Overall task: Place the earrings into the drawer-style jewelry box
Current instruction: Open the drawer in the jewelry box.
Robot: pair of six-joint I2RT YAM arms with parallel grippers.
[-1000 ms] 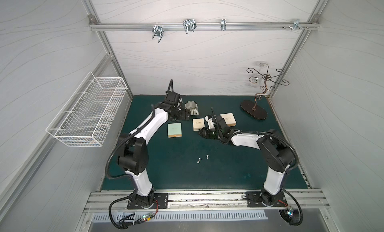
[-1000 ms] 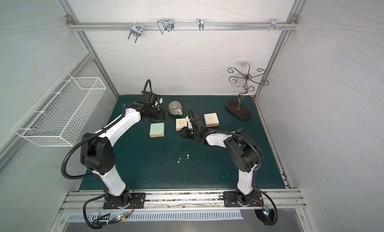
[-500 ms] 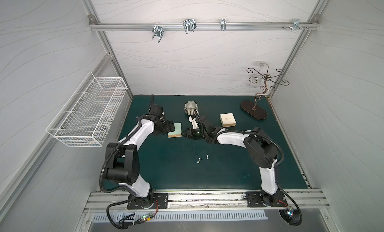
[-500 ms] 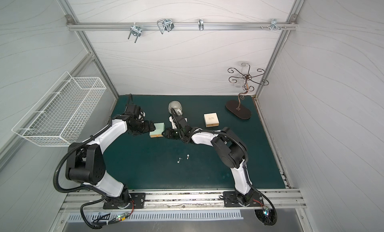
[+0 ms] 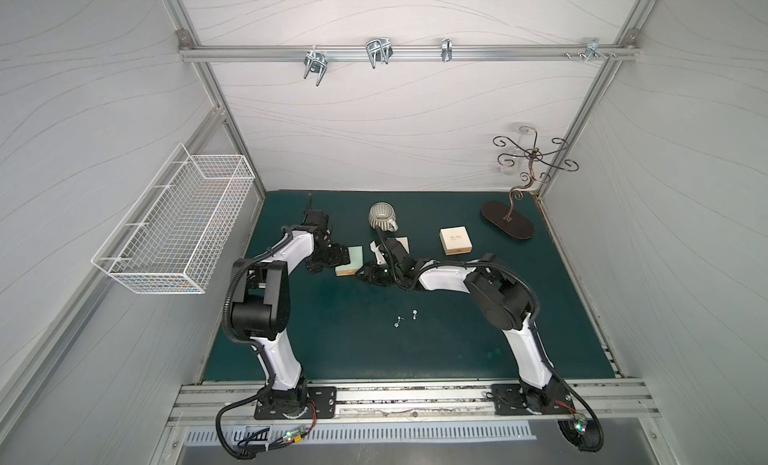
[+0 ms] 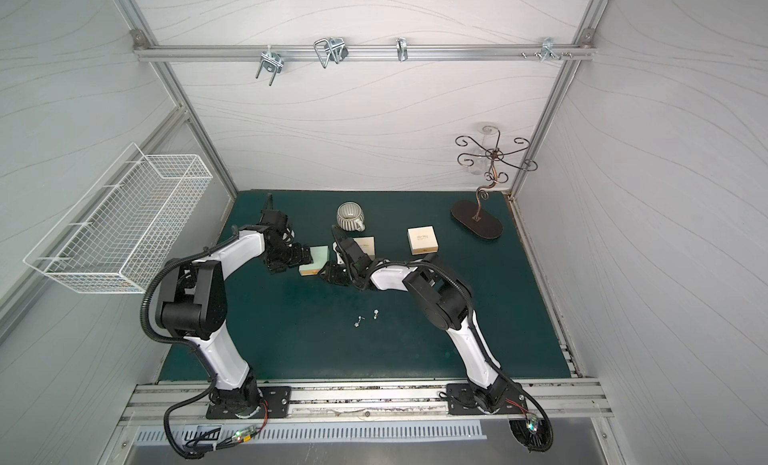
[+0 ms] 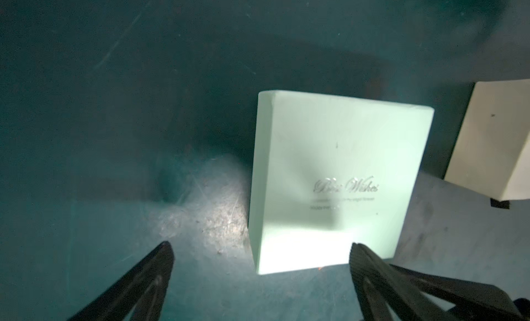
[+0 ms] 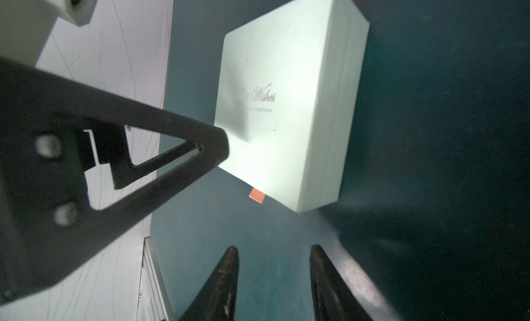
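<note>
Both claws meet at the pale green box [image 5: 352, 261] in the middle of the worktop [image 5: 332, 350]. The left claw [image 7: 261, 247] is spread wide and holds nothing. One corner of the box sits between its fingers, and one fingertip [image 8: 220, 146] lies over the edge of the box's lid. Whether it presses on the lid cannot be told.

The right claw [image 8: 274, 249] faces the box from the opposite side. Its fingers are partly spread with only bare worktop between them, and it grips nothing. Just ahead of it, a small orange tab [image 8: 256, 195] sticks out from the bottom edge of the box, clear of the fingertips.

Two earrings [image 5: 406, 317] are visible in both top views. They lie close together on the worktop behind the right claw, toward the arm bases and well apart from both claws and from the box.

Beyond the right claw a cream box [image 5: 456, 241] stands in the open. A second cream box [image 5: 402, 244] is partly hidden by the right arm. A ribbed cup [image 5: 382, 215] stands upright farther back.
</note>
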